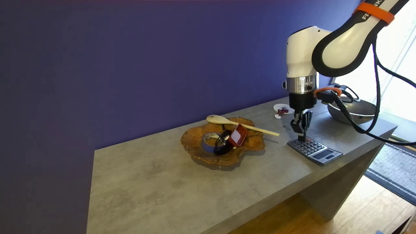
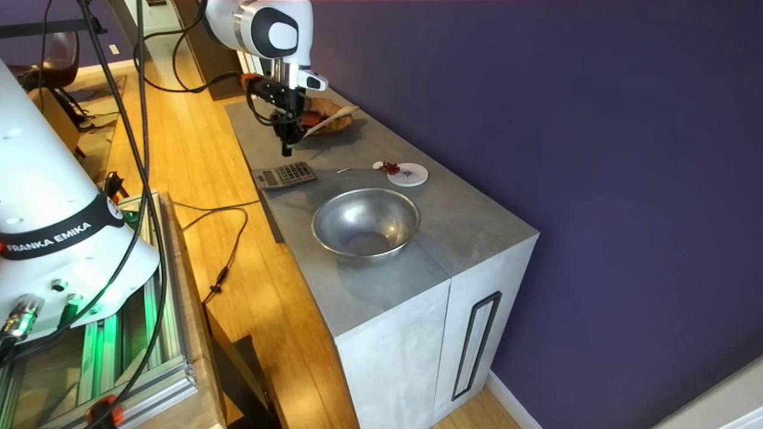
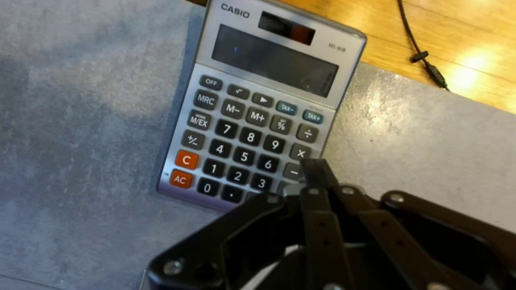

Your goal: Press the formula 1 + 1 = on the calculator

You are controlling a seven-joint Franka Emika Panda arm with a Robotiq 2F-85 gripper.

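You can't confirm a single press from what shows here: in the wrist view, the display [image 3: 274, 60] of the calculator [image 3: 262, 106] is dark, with a small blue mark toward its left end that may be only a reflection, and no figure on it is legible. My judgement is that you should treat 1, plus, 1 and equals as all left to enter. Your gripper [image 3: 318, 175] has its fingers drawn together with nothing between them, a narrow tip that ought to suit single keys. The calculator lies flat on the tabletop [image 1: 146, 175], at the upper middle of the wrist view, and your gripper comes in from the lower right. Its tip covers the calculator's right edge just beside the minus key [image 3: 291, 171]; the 1 key [image 3: 214, 168] sits well to the left, between the orange C key [image 3: 186, 160] and the 2 key [image 3: 238, 175]. The gripper hides the keypad's lower right corner, so you can't read a plus or equals sign there. In an exterior view, bare tabletop [image 2: 301, 158] shows between tip and calculator, so you appear to be hovering over the keys, not touching.
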